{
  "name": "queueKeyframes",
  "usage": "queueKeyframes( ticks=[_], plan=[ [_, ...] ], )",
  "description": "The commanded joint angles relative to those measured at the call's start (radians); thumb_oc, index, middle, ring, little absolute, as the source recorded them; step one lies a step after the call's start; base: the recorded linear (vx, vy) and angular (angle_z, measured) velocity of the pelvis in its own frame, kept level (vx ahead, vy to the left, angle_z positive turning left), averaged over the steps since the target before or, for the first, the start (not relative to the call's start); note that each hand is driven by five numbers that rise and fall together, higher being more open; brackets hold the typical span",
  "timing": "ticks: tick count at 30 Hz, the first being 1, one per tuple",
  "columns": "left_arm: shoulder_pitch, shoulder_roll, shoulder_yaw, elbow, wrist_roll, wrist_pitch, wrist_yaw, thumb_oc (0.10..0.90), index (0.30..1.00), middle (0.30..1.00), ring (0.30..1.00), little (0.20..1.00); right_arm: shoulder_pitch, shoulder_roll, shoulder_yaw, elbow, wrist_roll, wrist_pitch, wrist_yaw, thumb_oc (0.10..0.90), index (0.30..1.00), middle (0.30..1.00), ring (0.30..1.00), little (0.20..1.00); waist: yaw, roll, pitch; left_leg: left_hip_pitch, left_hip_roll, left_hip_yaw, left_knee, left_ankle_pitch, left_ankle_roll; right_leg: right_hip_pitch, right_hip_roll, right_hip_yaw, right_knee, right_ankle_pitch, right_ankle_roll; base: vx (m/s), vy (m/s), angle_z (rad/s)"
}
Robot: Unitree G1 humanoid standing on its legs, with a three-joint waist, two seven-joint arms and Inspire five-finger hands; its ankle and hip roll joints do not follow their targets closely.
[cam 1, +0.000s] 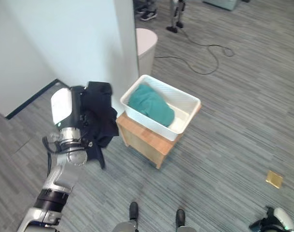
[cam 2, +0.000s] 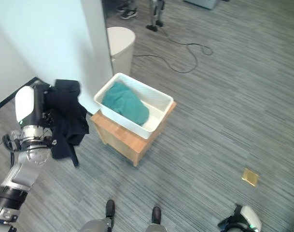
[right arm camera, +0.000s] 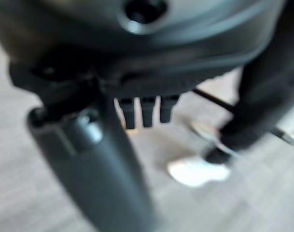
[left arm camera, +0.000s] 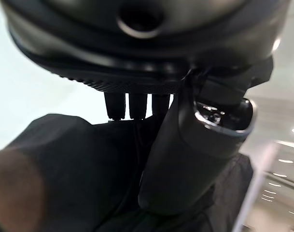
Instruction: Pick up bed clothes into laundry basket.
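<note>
A black garment (cam 1: 99, 116) hangs from my raised left hand (cam 1: 75, 113), just left of the white laundry basket (cam 1: 188, 99). In the left wrist view the thumb (left arm camera: 185, 159) and curled fingers press into the black cloth (left arm camera: 79, 164). The basket sits on a low wooden stand (cam 1: 142, 137) and holds a teal garment (cam 1: 150, 105). My right hand (cam 1: 272, 221) hangs low at the near right, close to the floor, with its thumb (right arm camera: 103, 169) straight and nothing in it.
A white pillar and wall (cam 1: 89, 43) stand behind the left hand, with a round white bin (cam 1: 146, 46) beside them. A cable (cam 1: 209, 53) loops on the carpet farther back. A small yellow square (cam 1: 273, 179) lies at the right. A person's shoe (right arm camera: 200, 171) is near my right hand.
</note>
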Motion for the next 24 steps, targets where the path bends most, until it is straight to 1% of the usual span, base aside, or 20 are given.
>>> queueKeyframes(
  ticks=[1,5,6,7,11,12,13,18,19,23,24],
  plan=[
    [-0.286,0.039,0.005,0.011,0.022,-0.059,0.063,0.400,0.300,0.300,0.300,0.300,0.011,0.001,0.066,0.078,0.033,-0.042,0.017,0.800,0.900,0.900,0.900,0.900,0.001,-0.030,-0.076,-0.011,0.025,-0.043,0.001,-0.085,-0.039,0.044,-0.062,-0.051,0.005,0.009,0.086,0.00,-0.025,-0.09],
    [-0.287,0.039,0.004,0.012,0.022,-0.059,0.063,0.400,0.300,0.300,0.300,0.300,0.010,0.002,0.066,0.079,0.033,-0.042,0.016,0.800,0.900,0.900,0.900,0.900,0.002,-0.030,-0.075,-0.010,0.025,-0.043,0.001,-0.085,-0.039,0.045,-0.062,-0.050,0.005,0.009,0.086,0.00,-0.003,-0.14],
    [-0.319,0.026,-0.021,0.022,0.011,-0.061,0.054,0.400,0.300,0.300,0.300,0.300,0.011,0.015,0.089,0.092,0.032,-0.042,0.027,0.800,0.900,0.900,0.900,0.900,-0.005,-0.029,-0.077,-0.009,0.025,-0.044,0.001,-0.084,-0.039,0.047,-0.060,-0.049,0.005,0.009,0.085,0.00,0.000,0.00],
    [-0.394,0.014,-0.076,0.066,0.005,-0.061,0.048,0.400,0.300,0.300,0.300,0.300,0.005,0.032,0.114,0.107,0.026,-0.041,0.029,0.800,0.900,0.900,0.900,0.900,-0.012,-0.032,-0.078,-0.007,0.027,-0.041,0.001,-0.085,-0.040,0.044,-0.057,-0.051,0.005,0.010,0.086,0.00,0.000,0.00],
    [-0.395,0.014,-0.078,0.067,0.005,-0.061,0.049,0.400,0.300,0.300,0.300,0.300,0.004,0.033,0.114,0.107,0.026,-0.041,0.029,0.800,0.900,0.900,0.900,0.900,-0.011,-0.033,-0.077,-0.007,0.027,-0.040,0.001,-0.085,-0.040,0.044,-0.057,-0.051,0.005,0.010,0.086,0.00,-0.003,0.01],
    [-0.619,0.043,-0.183,0.242,-0.015,-0.029,0.053,0.400,0.300,0.300,0.300,0.300,-0.010,0.038,0.166,0.104,0.026,-0.041,0.032,0.800,0.900,0.900,0.900,0.900,-0.047,-0.027,-0.091,-0.008,0.032,-0.023,0.001,-0.085,-0.041,0.026,-0.054,-0.043,0.005,0.022,0.094,0.03,0.008,0.04],
    [-0.655,0.041,-0.207,0.273,-0.023,-0.039,0.064,0.400,0.300,0.300,0.300,0.300,-0.019,0.048,0.159,0.106,0.027,-0.041,0.031,0.800,0.900,0.900,0.900,0.900,-0.038,-0.034,-0.084,-0.011,0.032,-0.021,0.001,-0.085,-0.041,0.022,-0.054,-0.041,0.005,0.023,0.094,0.02,0.008,0.10],
    [-0.659,0.040,-0.209,0.276,-0.023,-0.040,0.065,0.400,0.300,0.300,0.300,0.300,-0.019,0.049,0.157,0.107,0.027,-0.041,0.031,0.800,0.900,0.900,0.900,0.900,-0.036,-0.036,-0.083,-0.010,0.032,-0.020,0.001,-0.085,-0.041,0.022,-0.054,-0.039,0.005,0.023,0.094,0.01,0.009,-0.13],
    [-0.997,0.086,-0.345,0.458,-0.119,-0.035,0.086,0.400,0.300,0.300,0.300,0.300,-0.053,0.048,0.204,0.157,0.046,-0.040,0.045,0.800,0.900,0.900,0.900,0.900,-0.068,-0.028,-0.100,-0.008,0.036,0.009,0.001,-0.086,-0.043,0.004,-0.051,-0.024,0.005,0.049,0.105,0.06,0.047,0.00],
    [-1.005,0.085,-0.352,0.464,-0.121,-0.038,0.088,0.400,0.300,0.300,0.300,0.300,-0.055,0.053,0.202,0.158,0.045,-0.040,0.045,0.800,0.900,0.900,0.900,0.900,-0.064,-0.032,-0.097,-0.006,0.036,0.010,0.001,-0.087,-0.043,0.005,-0.052,-0.023,0.005,0.048,0.105,0.03,0.019,-0.17],
    [-1.166,0.066,-0.434,0.552,-0.160,-0.043,0.073,0.400,0.300,0.300,0.300,0.300,-0.103,0.025,0.229,0.201,0.088,-0.043,0.069,0.800,0.900,0.900,0.900,0.900,-0.069,-0.020,-0.113,0.005,0.037,0.020,0.001,-0.096,-0.044,0.007,-0.049,-0.020,0.005,0.053,0.110,0.03,0.032,-0.07]
  ],
)
